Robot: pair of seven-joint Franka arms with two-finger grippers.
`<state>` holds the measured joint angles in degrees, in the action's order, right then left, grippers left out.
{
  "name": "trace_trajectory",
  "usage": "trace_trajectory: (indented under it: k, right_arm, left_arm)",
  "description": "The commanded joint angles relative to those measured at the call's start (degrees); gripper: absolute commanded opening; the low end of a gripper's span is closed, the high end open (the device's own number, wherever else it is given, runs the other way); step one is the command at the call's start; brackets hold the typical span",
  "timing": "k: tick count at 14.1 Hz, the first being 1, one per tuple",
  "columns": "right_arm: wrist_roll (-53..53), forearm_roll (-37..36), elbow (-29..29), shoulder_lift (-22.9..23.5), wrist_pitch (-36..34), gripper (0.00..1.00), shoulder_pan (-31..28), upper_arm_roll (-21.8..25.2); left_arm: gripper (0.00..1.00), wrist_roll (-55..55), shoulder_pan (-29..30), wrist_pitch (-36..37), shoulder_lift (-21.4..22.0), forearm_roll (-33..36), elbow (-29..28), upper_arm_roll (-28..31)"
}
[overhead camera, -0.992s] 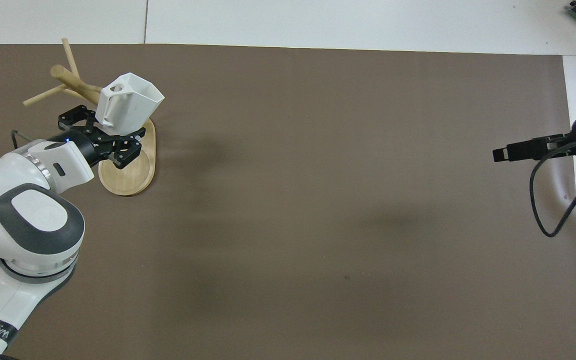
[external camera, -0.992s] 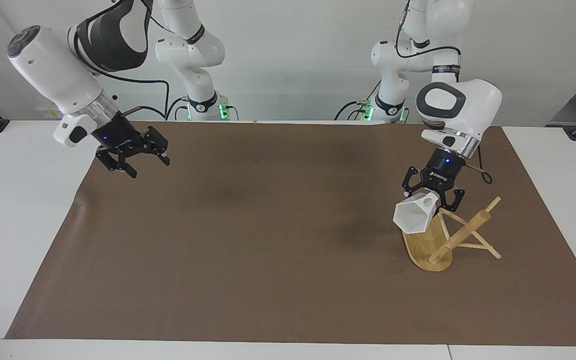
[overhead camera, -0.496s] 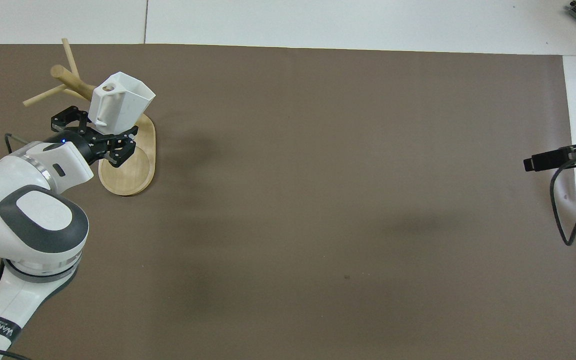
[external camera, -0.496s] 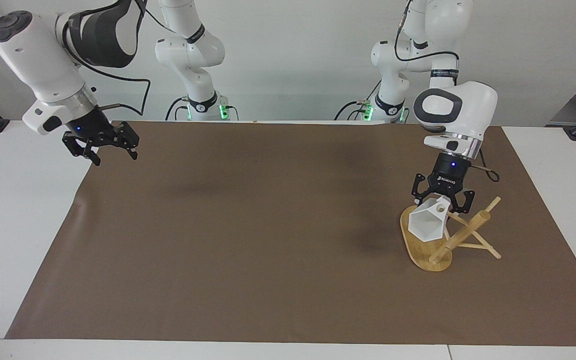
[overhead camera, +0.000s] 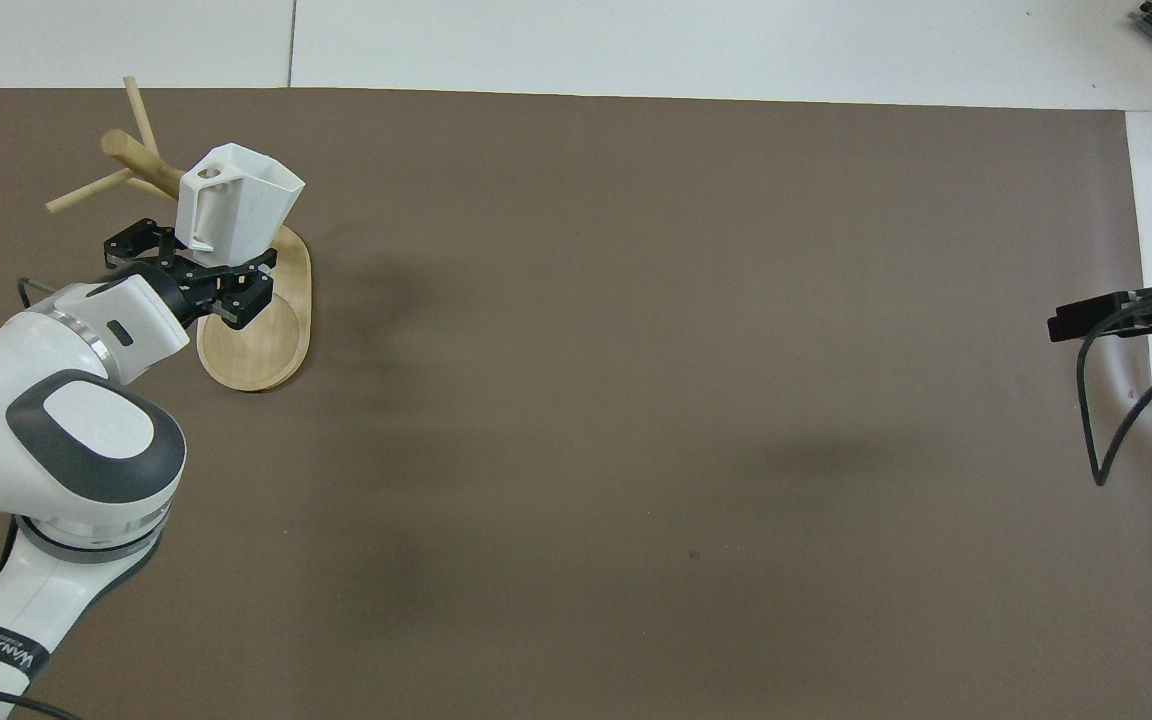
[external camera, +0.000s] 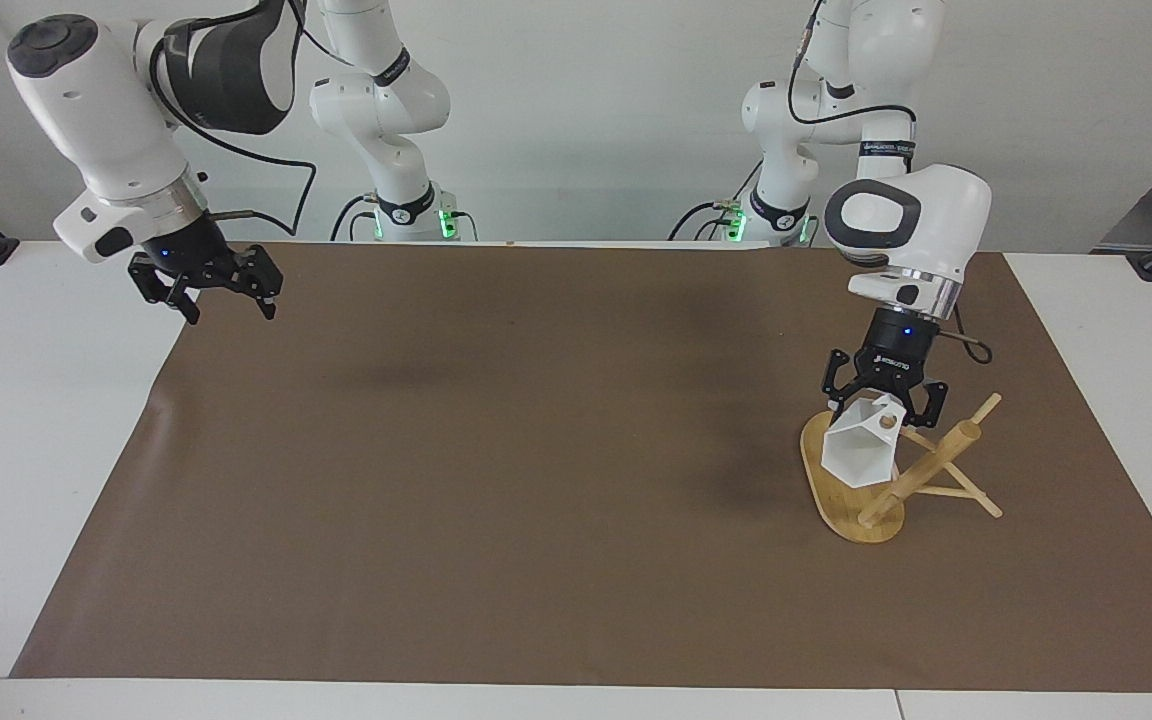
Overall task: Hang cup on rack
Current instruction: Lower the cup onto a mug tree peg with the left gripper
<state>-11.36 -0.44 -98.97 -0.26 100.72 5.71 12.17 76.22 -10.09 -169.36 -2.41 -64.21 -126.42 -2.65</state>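
A big brown mat (external camera: pixel 536 470) covers most of a white table (external camera: pixel 26 420), and a plain white wall stands at the robots' end.

The rack (external camera: pixel 921 478) sits on the mat toward the left arm's end of the table. It is made of light wood. It has a flat oval base, a thick round post and thin pegs that stick out at a slant.

The left gripper (external camera: pixel 884 402) hangs over the rack's base, pointing down at a slant. Its fingers are spread wide around the cup's body, at the bottom end. The cup is small and white, with flat sides. It is up in the air and tipped over, so its open mouth faces away from the robots. Its handle is a long loop down the side toward the rack's post. The cup is just beside the post and the pegs. I cannot tell if a peg is in the loop.

The right gripper (external camera: pixel 224 305) waits in the air over the mat's edge at the right arm's end of the table. Its fingers are spread apart and hold nothing.
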Motion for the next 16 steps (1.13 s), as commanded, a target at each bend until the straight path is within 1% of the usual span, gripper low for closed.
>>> trace_trajectory:
  k: [1, 4, 5, 7, 8, 13, 16]
  right_arm:
    - [1.17, -1.49, -0.87, -1.41, -0.97, 1.00, -0.17, -0.30]
    - [0.56, -1.49, -1.22, -1.94, -1.49, 1.00, -1.66, -1.35]
    - [0.55, -1.40, -1.13, -2.02, -2.10, 1.00, -3.76, -3.71]
    - [1.17, -1.40, -1.13, -2.64, -2.81, 1.00, -9.03, -10.91]
    - [1.26, -1.31, -1.22, -2.99, -2.99, 1.00, -9.14, -11.46]
    - [1.26, -1.14, -2.89, -3.87, -2.99, 1.00, -8.79, -11.20]
    - [1.26, -0.79, -4.21, -4.57, -2.20, 1.00, -8.70, -10.68]
  left_arm:
    - [0.00, -2.56, -0.28, -1.85, 0.12, -0.83, -0.50, 0.19]
    - [0.00, -3.62, -0.45, -2.55, 0.03, -0.83, -0.41, 0.19]
    - [0.00, -4.58, -0.54, -2.73, 0.03, -0.83, -0.50, 0.19]
    - [0.00, -4.86, -1.07, -5.35, -0.05, -0.83, -0.58, 0.10]
    - [0.00, -5.20, -1.16, -5.89, -0.40, -0.83, -0.50, 0.10]
    - [0.00, -9.07, -1.51, -6.16, -0.32, -0.91, -1.46, 0.10]
    - [0.00, -13.98, -3.52, -7.56, -0.14, -0.91, -2.87, 0.10]
